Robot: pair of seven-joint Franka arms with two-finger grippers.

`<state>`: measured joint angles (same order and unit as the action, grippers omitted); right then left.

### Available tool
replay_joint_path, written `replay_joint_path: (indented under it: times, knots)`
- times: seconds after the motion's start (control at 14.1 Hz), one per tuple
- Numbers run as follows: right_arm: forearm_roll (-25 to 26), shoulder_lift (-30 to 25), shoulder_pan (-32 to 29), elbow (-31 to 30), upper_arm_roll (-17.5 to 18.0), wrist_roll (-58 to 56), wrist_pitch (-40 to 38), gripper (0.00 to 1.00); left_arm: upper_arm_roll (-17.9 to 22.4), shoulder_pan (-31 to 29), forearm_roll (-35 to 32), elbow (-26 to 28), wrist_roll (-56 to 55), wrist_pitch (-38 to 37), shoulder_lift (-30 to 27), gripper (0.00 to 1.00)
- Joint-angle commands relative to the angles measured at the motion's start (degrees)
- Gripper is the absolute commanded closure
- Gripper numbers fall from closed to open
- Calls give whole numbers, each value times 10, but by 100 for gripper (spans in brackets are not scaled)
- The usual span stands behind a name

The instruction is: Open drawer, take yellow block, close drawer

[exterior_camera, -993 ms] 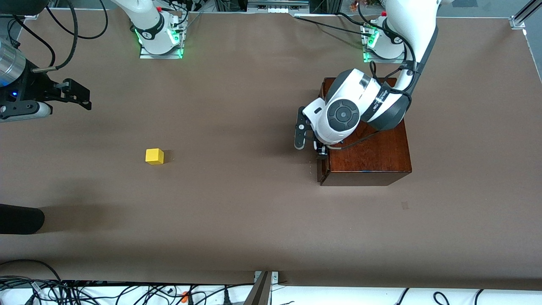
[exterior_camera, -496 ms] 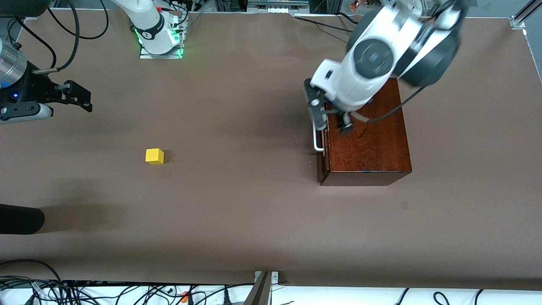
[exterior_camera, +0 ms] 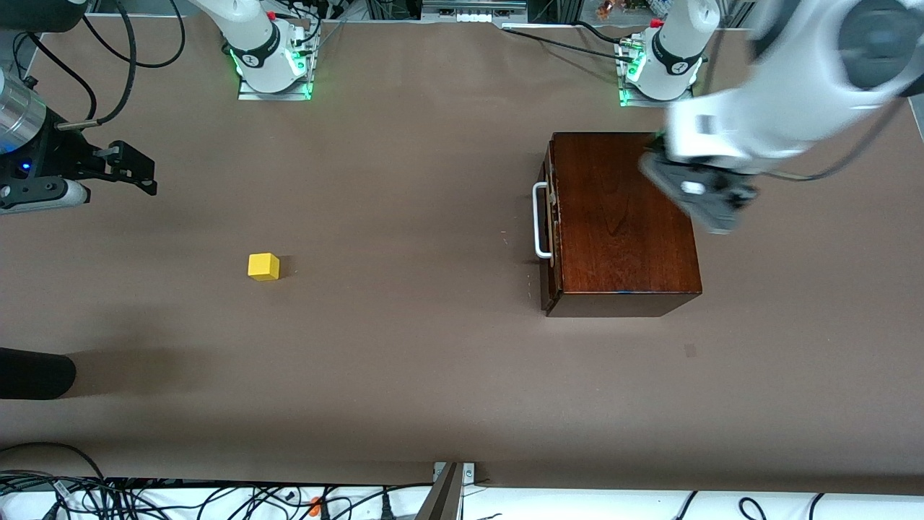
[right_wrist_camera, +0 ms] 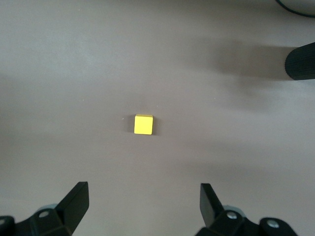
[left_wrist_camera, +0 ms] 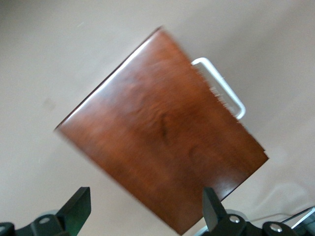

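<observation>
Openly, one yellow block (exterior_camera: 263, 266) sits alone on the brown surface (exterior_camera: 404, 347), well apart from the one drawer (exterior_camera: 550, 220), which is shut. Left gripper (exterior_camera: 704, 198) hovers over the box's edge, fingers wide and empty; right gripper (exterior_camera: 133, 170) waits at the surface's edge, fingers wide.

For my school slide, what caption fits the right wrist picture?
Open right gripper above the yellow block on the table.

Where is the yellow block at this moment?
In the front view the yellow block lies on the bare table toward the right arm's end, apart from the wooden box. The right wrist view shows it too, below the open right gripper.
</observation>
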<state>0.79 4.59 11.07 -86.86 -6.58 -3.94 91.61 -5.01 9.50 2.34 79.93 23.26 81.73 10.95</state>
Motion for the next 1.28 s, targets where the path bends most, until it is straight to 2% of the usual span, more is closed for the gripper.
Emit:
replay_joint_path:
  times: [0.0, 0.07, 0.21, 0.35, 0.5, 1.21]
  knots:
    - [3, 6, -5, 16, 3, -6, -4, 0, -11, -65, -11, 77, -42, 8, -62, 0]
    - [2, 7, -5, 16, 3, -6, -4, 0, -7, -71, -15, 82, -68, 9, -68, 0]
    - [2, 7, -5, 16, 3, -6, -4, 0, -4, -74, -63, 96, -158, 37, -86, 0]
    - [2, 7, -5, 16, 3, -6, -4, 0, -1, -87, -65, 154, -250, 110, -117, 0]
    - [1, 7, -5, 16, 3, -6, -4, 0, 23, -94, -44, 168, -258, 127, -129, 0]
    - [1, 7, -6, 16, 3, -6, -4, 0, 47, -91, -44, 160, -224, 81, -134, 0]
